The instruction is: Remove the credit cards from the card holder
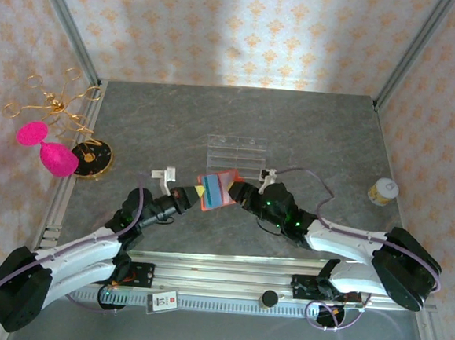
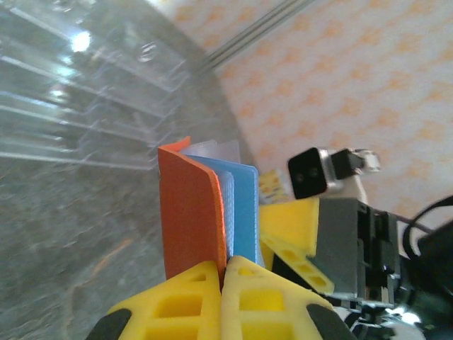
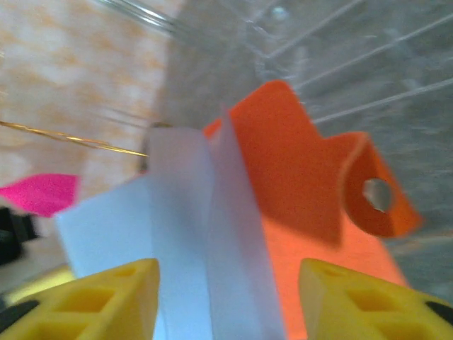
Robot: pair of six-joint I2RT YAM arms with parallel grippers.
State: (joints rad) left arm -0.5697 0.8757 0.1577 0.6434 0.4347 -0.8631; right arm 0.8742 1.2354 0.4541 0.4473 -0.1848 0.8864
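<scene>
The card holder (image 1: 219, 193), orange-red with a bluish inner panel, hangs well above the table between my two grippers. My left gripper (image 1: 197, 191) is shut on its left edge. In the left wrist view its yellow fingertips (image 2: 225, 273) pinch the bottom of the orange cover (image 2: 191, 212), and a blue leaf (image 2: 244, 205) stands beside it. My right gripper (image 1: 238, 193) is open at the holder's right edge. In the right wrist view it (image 3: 226, 290) straddles pale bluish leaves (image 3: 184, 212), with the orange flap (image 3: 297, 163) behind them. I cannot make out the credit cards among these leaves.
A clear acrylic slotted rack (image 1: 235, 151) stands just behind the holder. At the left edge are a gold wire ornament (image 1: 51, 101), pink pieces (image 1: 51, 152) and a black round disc (image 1: 94, 156). A small white jar (image 1: 383, 191) sits at the right.
</scene>
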